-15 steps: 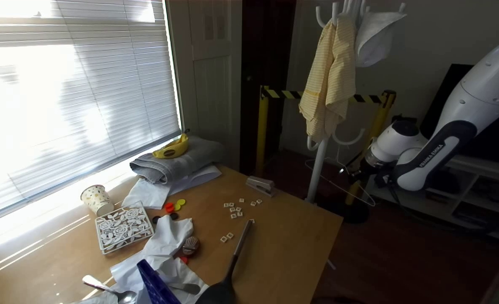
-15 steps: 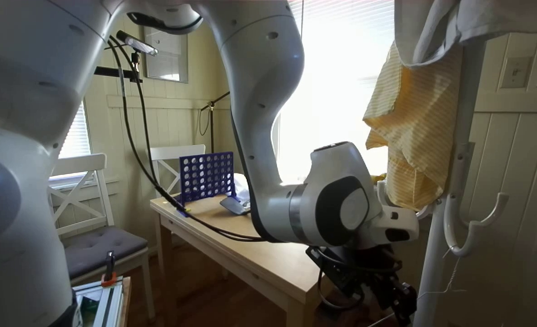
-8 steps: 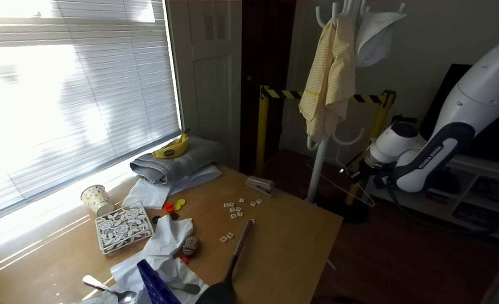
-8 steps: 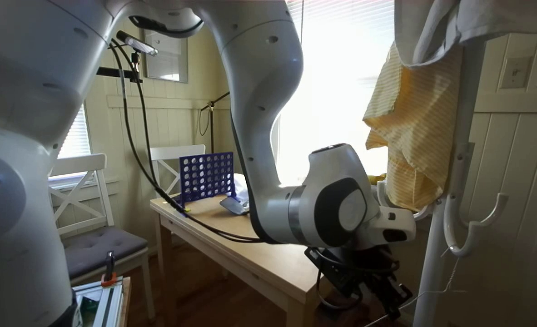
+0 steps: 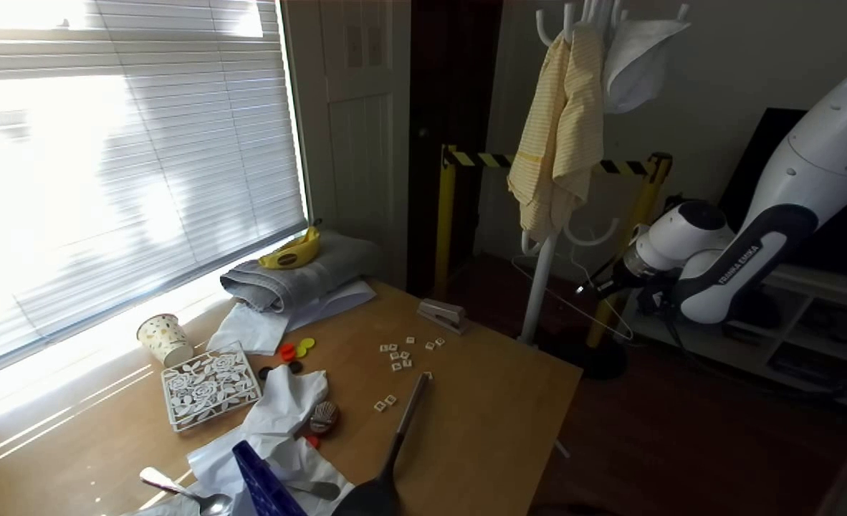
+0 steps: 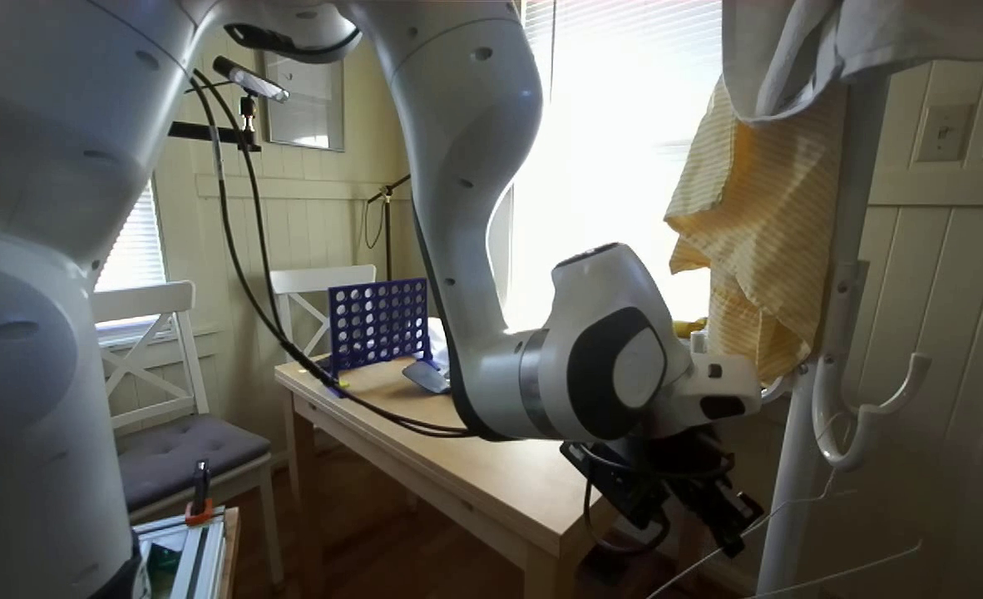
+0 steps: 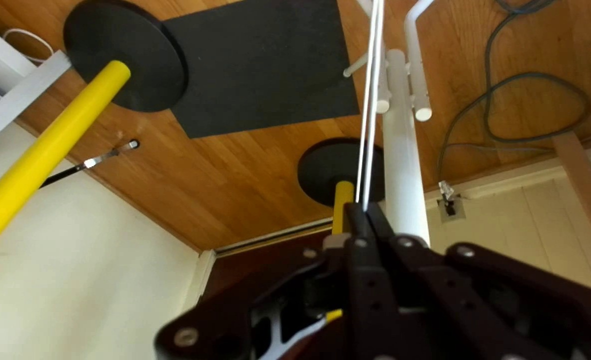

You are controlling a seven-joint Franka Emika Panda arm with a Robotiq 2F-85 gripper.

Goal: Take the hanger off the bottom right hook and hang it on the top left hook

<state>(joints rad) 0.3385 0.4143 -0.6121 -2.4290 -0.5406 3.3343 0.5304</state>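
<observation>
Gripping the hanger (image 7: 374, 100) by its wire, the gripper (image 7: 365, 208) is closed, left of the pole (image 6: 797, 457) in an exterior view. Right of it, the hanger's top is seen at the lower hook (image 6: 870, 426); whether it is freed cannot be told. If it is pulled left before being raised, it may be caught there and the pole tipped. Since only thin wire is pinched, the towel (image 6: 774, 225) above may be snagged by a swing.

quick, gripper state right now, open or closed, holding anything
Gripper: closed, holding the wire hanger.
</observation>
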